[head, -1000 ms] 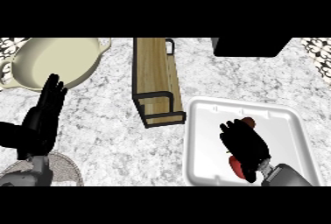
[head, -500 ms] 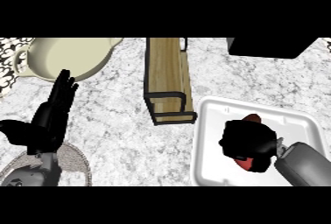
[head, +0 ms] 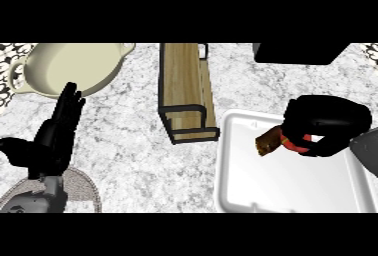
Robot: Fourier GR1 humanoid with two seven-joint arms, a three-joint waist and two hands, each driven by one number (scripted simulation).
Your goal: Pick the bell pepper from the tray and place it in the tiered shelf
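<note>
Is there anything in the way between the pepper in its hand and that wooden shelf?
Nothing visible does. The right hand is curled round the bell pepper over the tray, and the tiered shelf stands just left of the tray; only the tray's rim lies between them.

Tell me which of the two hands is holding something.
The right hand, over the white tray, its fingers curled round the red bell pepper; the left hand stands open and empty beside the cream dish.
</note>
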